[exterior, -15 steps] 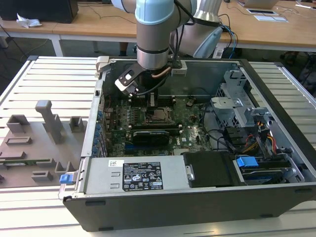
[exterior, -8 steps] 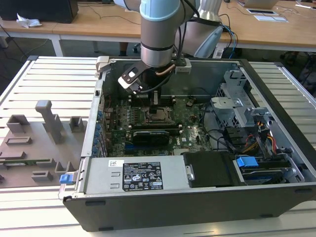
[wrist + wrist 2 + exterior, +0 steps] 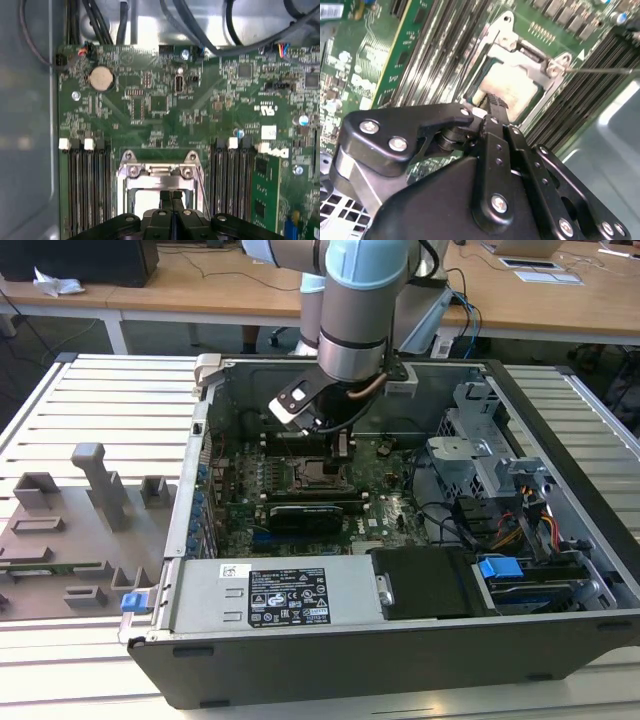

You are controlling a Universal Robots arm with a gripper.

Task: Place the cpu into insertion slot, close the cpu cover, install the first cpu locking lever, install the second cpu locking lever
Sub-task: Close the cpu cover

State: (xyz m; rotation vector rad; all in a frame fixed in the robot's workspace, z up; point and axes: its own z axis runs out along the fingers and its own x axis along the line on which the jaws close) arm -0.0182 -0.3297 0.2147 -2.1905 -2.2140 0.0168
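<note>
Looking past my gripper (image 3: 171, 197), I see its two fingers pressed together with nothing between them, their tips at the pale top of the cpu (image 3: 515, 87). The cpu lies inside the insertion slot (image 3: 159, 171), framed by the metal rim. Around it spreads the green motherboard (image 3: 160, 105), inside the open computer case (image 3: 400, 665).

Prob. a lab: slatted metal bench (image 3: 100, 390), wood desks (image 3: 220, 285) w/ cables (image 3: 466, 318) behind.

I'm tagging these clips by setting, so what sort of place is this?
Probably a robotics lab or workshop: an open computer case lies on a slatted metal bench, and wooden desks stand behind.
</note>
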